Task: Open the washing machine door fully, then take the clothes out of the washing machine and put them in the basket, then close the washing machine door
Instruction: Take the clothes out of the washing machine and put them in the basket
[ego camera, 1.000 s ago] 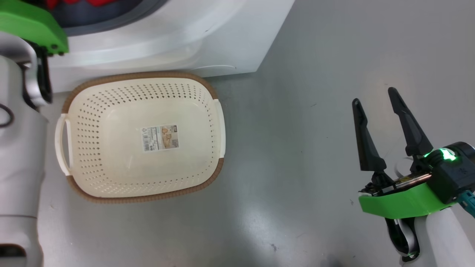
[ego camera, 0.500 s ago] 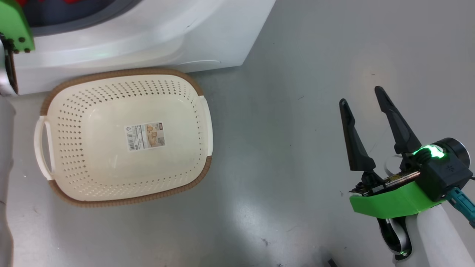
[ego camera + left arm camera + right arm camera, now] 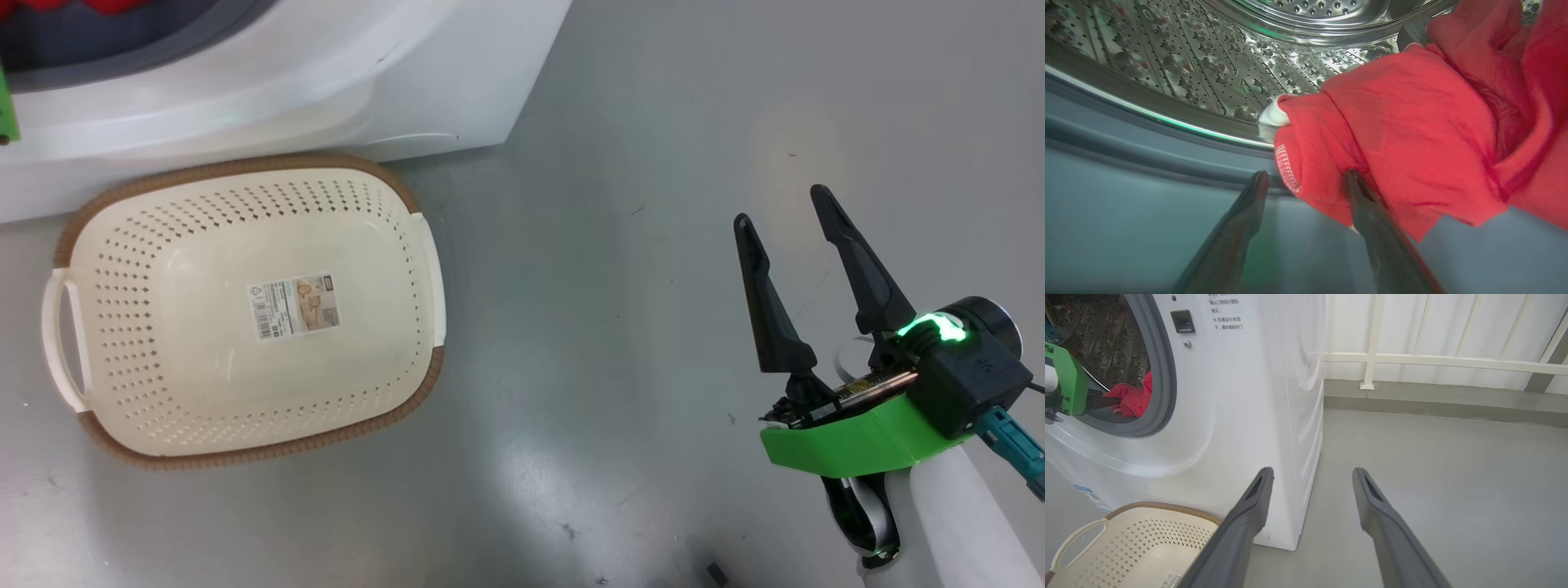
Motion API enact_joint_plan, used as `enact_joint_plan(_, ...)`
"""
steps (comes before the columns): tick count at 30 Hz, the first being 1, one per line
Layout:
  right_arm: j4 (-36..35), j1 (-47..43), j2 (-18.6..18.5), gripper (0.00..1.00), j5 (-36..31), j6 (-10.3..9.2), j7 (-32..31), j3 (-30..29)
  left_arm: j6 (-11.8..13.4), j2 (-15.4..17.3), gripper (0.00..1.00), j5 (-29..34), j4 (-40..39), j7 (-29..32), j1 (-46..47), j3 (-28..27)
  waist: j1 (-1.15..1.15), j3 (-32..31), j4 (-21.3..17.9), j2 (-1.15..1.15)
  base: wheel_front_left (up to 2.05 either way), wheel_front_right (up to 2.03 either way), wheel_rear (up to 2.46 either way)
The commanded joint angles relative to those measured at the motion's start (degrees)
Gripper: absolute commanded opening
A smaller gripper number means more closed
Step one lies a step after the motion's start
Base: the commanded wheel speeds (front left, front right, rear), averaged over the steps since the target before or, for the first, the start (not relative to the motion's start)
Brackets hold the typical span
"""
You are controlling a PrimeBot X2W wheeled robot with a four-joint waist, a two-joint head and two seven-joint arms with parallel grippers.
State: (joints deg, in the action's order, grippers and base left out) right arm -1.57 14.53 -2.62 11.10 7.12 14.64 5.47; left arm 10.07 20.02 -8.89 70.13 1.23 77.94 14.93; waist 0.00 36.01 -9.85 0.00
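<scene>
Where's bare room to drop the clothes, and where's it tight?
The basket holds nothing but its paper label: free. Grey floor between basket and right gripper, right of the washing machine, is bare. Tight at the drum mouth: the left gripper sits at the red clothes over the grey rubber ring.

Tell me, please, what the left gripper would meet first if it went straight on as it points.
Most likely the clothes: the open left gripper points at the red fold on the grey rubber ring, one finger seemingly at its edge already.
</scene>
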Motion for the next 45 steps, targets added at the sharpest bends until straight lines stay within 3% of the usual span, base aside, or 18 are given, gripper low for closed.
enact_joint_plan(1,-1.02,-0.07,-0.26,1.0,0.8,0.36,0.36,1.29,-0.14,3.36,1.0,0.35,-0.63,0.28,1.58,-0.26,0.0,0.12,-0.25,0.0,0.0,0.0,0.0)
enact_joint_plan(3,-1.0,-0.1,-0.26,1.0,0.95,0.36,0.36,1.26,-0.67,3.35,1.0,0.48,-0.34,0.38,1.89,0.23,0.0,0.24,-0.42,0.0,0.0,0.0,0.0)
enact_joint_plan(5,-1.0,-0.06,-0.26,1.0,1.09,0.36,0.36,1.33,-1.16,3.34,0.86,0.28,-0.02,0.52,2.23,0.38,0.0,0.42,-0.61,0.0,0.0,0.0,0.0)
enact_joint_plan(7,-0.98,0.05,-0.26,1.0,1.23,0.36,0.36,1.5,-1.41,3.51,0.8,0.26,0.25,0.38,2.46,0.64,0.0,0.52,-0.87,0.0,0.0,0.0,0.0)
enact_joint_plan(9,-0.96,0.16,-0.26,1.0,1.37,0.36,0.36,1.56,-1.5,3.63,0.65,0.17,0.5,0.15,2.6,0.82,0.0,0.6,-1.15,0.0,0.0,0.0,0.0)
enact_joint_plan(10,-0.98,0.21,-0.26,1.0,1.44,0.36,0.36,1.55,-1.57,3.65,0.49,0.1,0.69,0.28,2.6,0.9,0.0,0.66,-1.27,0.0,0.0,0.0,0.0)
enact_joint_plan(11,-0.99,0.25,-0.26,1.0,1.49,0.36,0.36,1.52,-1.67,3.61,0.43,-0.05,0.91,0.53,2.58,0.91,0.0,0.75,-1.38,0.0,0.0,0.0,0.0)
enact_joint_plan(12,-0.96,0.34,-0.26,1.0,1.55,0.36,0.36,1.43,-1.89,3.59,0.0,-0.25,1.21,0.77,2.6,1.04,0.0,0.91,-1.54,0.0,0.0,0.0,0.0)
enact_joint_plan(22,-0.67,0.42,-0.26,1.0,1.55,0.36,0.36,0.97,-1.94,2.97,0.0,-1.6,0.59,-3.9,3.08,1.01,0.0,0.8,-1.02,0.0,0.0,0.0,0.0)
enact_joint_plan(34,-0.72,0.22,-0.26,1.0,0.97,0.36,0.36,0.17,-5.59,0.93,0.0,-8.81,-2.58,-13.94,-0.66,-4.19,0.0,-0.35,1.31,0.0,0.0,0.0,0.0)
enact_joint_plan(45,-0.61,0.35,-0.26,1.0,0.68,0.36,0.36,-0.4,-7.15,0.71,0.0,-10.31,-16.64,-16.19,-9.52,-6.53,0.0,-1.67,2.87,0.0,0.0,0.0,0.0)
